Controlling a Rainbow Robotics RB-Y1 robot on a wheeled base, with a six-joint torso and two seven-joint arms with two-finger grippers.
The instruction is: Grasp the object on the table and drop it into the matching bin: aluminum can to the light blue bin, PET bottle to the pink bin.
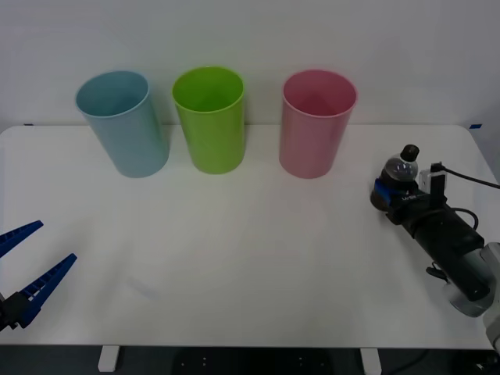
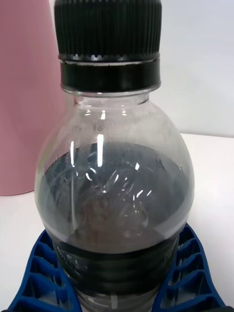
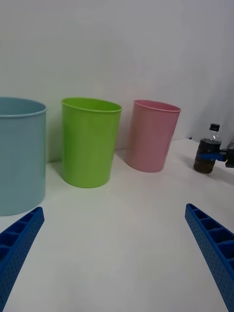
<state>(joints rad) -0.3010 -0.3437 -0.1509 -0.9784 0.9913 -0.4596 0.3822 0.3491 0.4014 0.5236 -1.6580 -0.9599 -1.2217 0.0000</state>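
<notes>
Currently the white tabletop (image 1: 234,258) carries three bins along its far edge: light blue bin (image 1: 123,121), green bin (image 1: 208,117), pink bin (image 1: 316,121). Right pincer (image 1: 388,195), near the right edge, has its blue fingers (image 2: 187,273) closed around the upright PET bottle (image 1: 400,173), just right of the pink bin. Left pincer (image 1: 27,262) hangs spread wide, empty, at the near-left corner.

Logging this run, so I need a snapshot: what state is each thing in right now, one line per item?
PET bottle: upright, capped, between the right gripper's fingers, on the table.
Right gripper: shut on the bottle.
Left gripper: open, holding nothing, at the table's near left edge.
Pink bin: upright, open-topped.
Green bin: upright, open-topped.
Light blue bin: upright, open-topped.
</notes>
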